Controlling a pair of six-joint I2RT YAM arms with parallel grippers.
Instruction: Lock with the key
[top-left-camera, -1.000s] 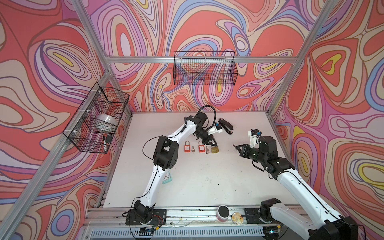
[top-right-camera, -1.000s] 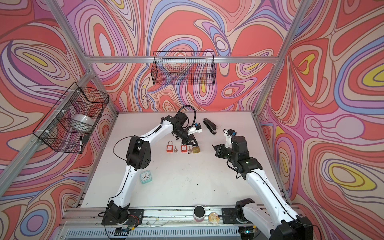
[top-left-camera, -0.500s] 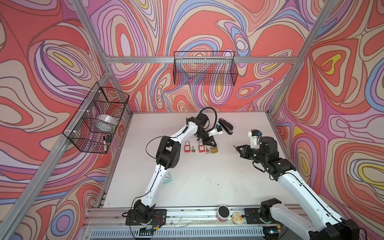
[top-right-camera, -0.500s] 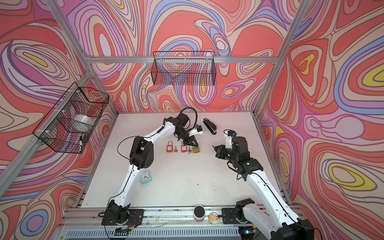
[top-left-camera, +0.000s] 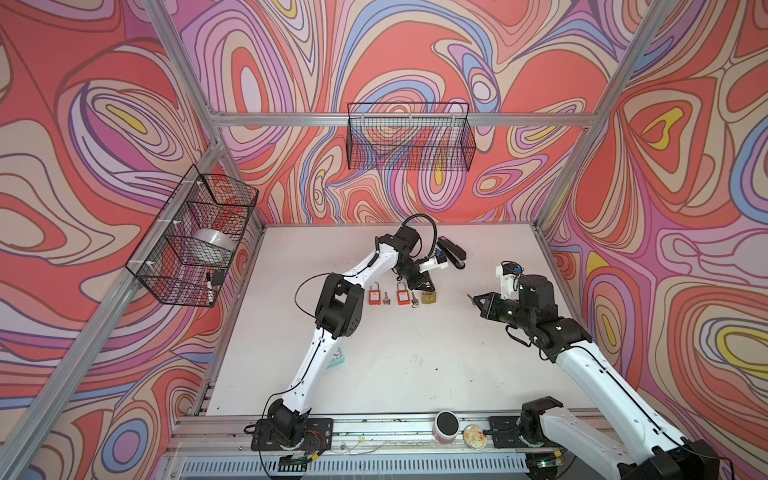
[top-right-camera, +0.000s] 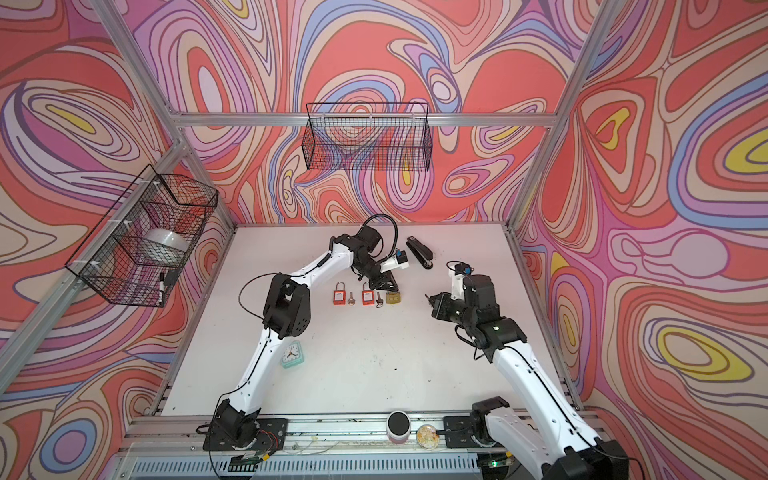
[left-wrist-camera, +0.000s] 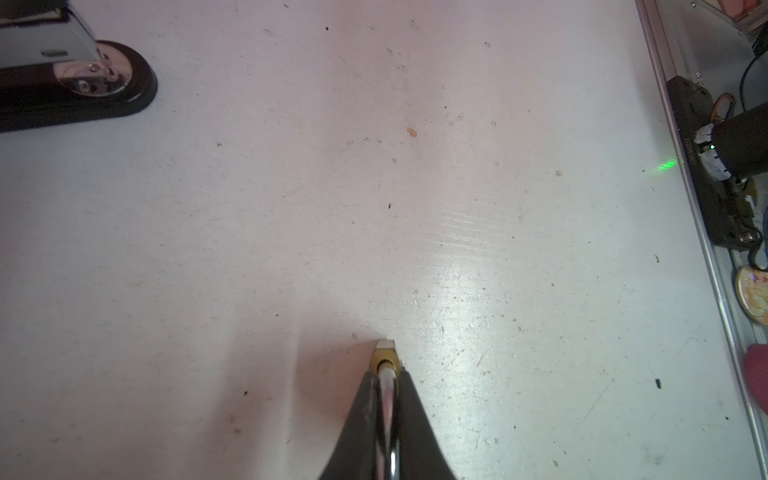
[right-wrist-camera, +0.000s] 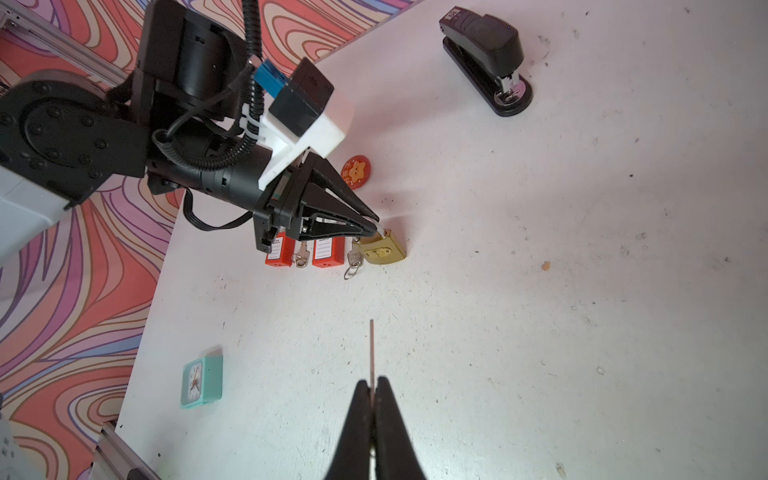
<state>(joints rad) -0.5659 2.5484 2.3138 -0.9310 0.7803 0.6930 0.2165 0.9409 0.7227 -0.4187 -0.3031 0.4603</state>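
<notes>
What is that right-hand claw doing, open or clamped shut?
Shut: the right gripper pinches a thin key, seen edge-on in the right wrist view, jutting out in front.

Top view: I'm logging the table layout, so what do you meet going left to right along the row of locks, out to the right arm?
First red padlock → first key → second red padlock → second key → brass padlock → thin key held in the right gripper.
</notes>
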